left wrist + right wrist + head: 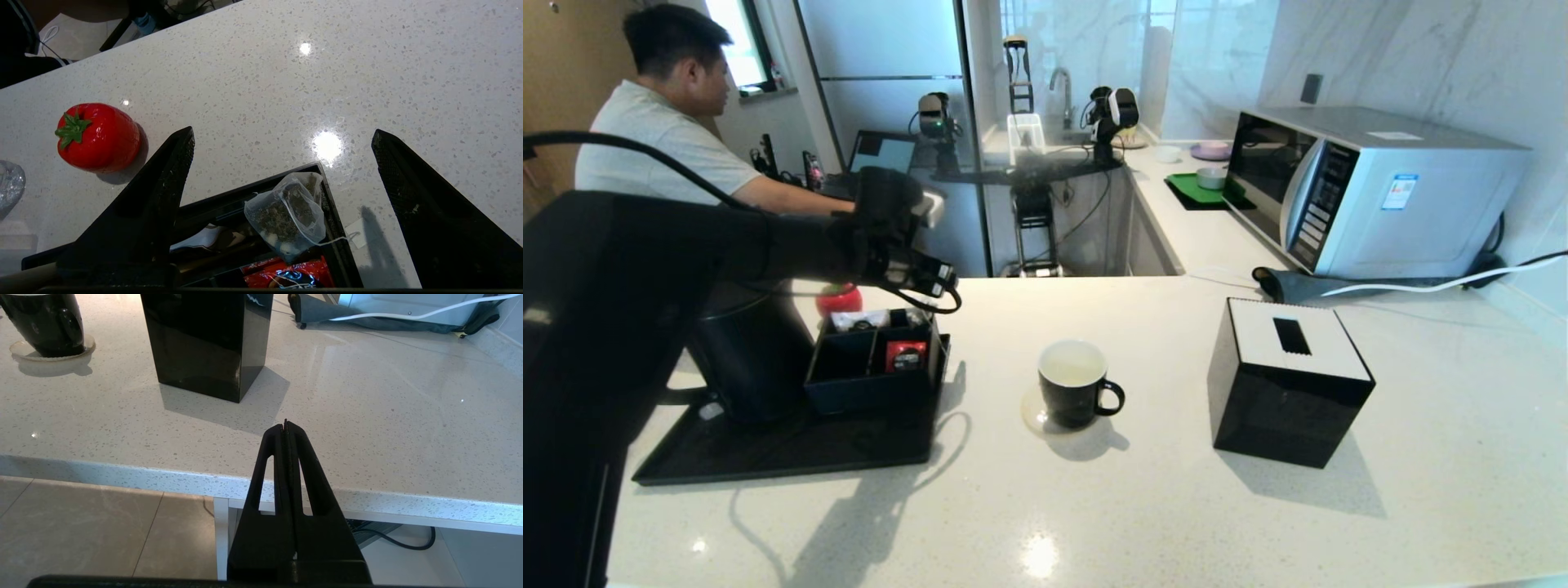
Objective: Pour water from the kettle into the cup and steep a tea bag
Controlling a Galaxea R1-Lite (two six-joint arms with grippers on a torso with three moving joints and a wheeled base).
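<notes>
The tea bag (288, 212), a greyish mesh pouch, lies in a corner of the black compartment box (333, 212). Its string runs over the rim to a white tag (359, 239) on the counter. My left gripper (282, 131) hangs open above it, fingers spread wide and holding nothing; in the head view it (907, 273) hovers over the box (874, 363). The black kettle (756, 351) stands on the tray, partly hidden by my left arm. The black cup (1074, 384) sits mid-counter on a coaster. My right gripper (286, 424) is shut and empty at the counter's front edge.
A red sachet (286, 275) lies in the box beside the tea bag. A red tomato-shaped object (96, 136) stands behind the box. The black tray (784, 449) carries box and kettle. A black tissue box (1290, 380) stands right of the cup, with a microwave (1372, 188) behind it.
</notes>
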